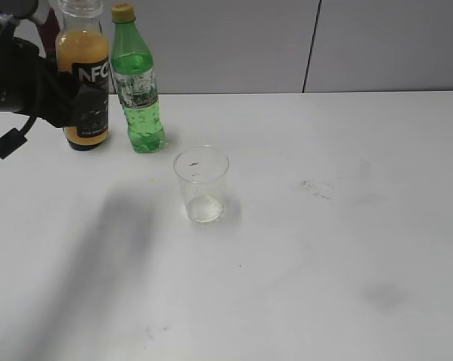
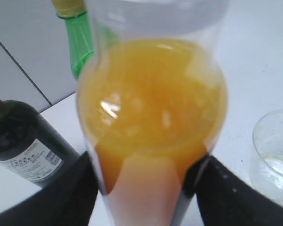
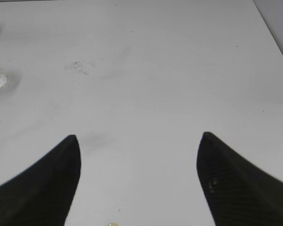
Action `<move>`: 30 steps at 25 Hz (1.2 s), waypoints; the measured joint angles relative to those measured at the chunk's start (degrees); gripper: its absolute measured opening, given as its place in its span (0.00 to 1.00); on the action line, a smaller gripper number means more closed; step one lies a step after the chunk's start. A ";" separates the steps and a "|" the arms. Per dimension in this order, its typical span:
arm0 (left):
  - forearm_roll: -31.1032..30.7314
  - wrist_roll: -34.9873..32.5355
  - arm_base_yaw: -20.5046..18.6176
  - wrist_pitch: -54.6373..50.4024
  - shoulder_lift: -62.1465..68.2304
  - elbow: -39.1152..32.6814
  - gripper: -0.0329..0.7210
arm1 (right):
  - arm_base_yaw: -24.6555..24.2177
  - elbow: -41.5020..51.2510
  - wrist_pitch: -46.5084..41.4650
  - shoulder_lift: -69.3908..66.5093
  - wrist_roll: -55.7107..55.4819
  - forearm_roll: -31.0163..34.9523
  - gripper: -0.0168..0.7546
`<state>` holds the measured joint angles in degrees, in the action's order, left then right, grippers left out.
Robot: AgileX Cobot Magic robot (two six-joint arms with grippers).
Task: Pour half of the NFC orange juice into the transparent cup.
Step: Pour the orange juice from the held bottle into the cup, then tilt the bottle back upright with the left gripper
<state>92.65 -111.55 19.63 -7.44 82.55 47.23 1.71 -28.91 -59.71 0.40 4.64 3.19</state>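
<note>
- Orange liquid fills the juice bottle (image 1: 83, 75) almost to its clear neck; it stands upright at the far left of the table (image 1: 324, 248), and no cap shows on it, though the top is cut off by the frame, so I cannot be sure.
- The left gripper (image 2: 146, 188) has a black finger on each side of the bottle's lower body, seemingly gripping it low down, probably so the neck stays free for tipping.
- A dark wine bottle (image 2: 24, 146) sits behind it, and a green bottle (image 1: 138, 98) with a yellow cap stands just beside it on the right; a lift should clear both.
- The clear cup (image 1: 202, 184) stands upright and empty nearer the middle, apart from the bottles, leaving room to swing the neck over its rim.
- The right gripper (image 3: 139, 174) hangs wide apart over bare table, holding nothing, well clear of the cup.
</note>
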 joint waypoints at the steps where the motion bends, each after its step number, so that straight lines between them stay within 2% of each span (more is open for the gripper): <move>1: 0.14 0.00 0.00 0.00 0.00 0.00 0.67 | 0.00 0.00 0.00 0.00 0.00 0.00 0.79; 6: 1.19 -2.19 0.44 -0.15 0.00 -0.05 0.67 | 0.00 0.00 0.00 0.00 0.00 0.00 0.79; 9: 5.12 -12.04 0.80 0.43 0.00 -0.18 0.67 | 0.00 0.00 0.00 0.00 0.00 0.00 0.79; 11: 5.89 -15.22 0.86 -0.39 0.00 -0.23 0.67 | 0.00 0.00 0.00 0.00 0.00 0.00 0.79; 20: 6.38 -16.27 0.93 -0.23 -0.04 -0.23 0.67 | 0.00 0.00 0.00 0.00 0.00 0.04 0.79; 23: 6.47 -12.57 0.93 -1.64 -0.04 -0.29 0.67 | 0.00 0.00 0.00 0.00 0.00 0.04 0.79; 25: 4.66 -5.75 0.93 -2.65 -0.04 -0.29 0.67 | 0.00 0.00 0.05 0.00 0.00 0.04 0.79; 28: -8.19 10.15 0.86 -3.07 -0.04 -0.29 0.67 | 0.00 0.00 0.05 0.00 0.00 0.04 0.79; 30: -19.05 20.96 0.80 -2.61 -0.04 -0.29 0.67 | 0.00 0.00 0.05 0.00 0.00 0.04 0.79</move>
<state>73.60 -90.59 20.43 -10.05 82.50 46.94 1.71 -28.91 -59.66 0.40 4.64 3.22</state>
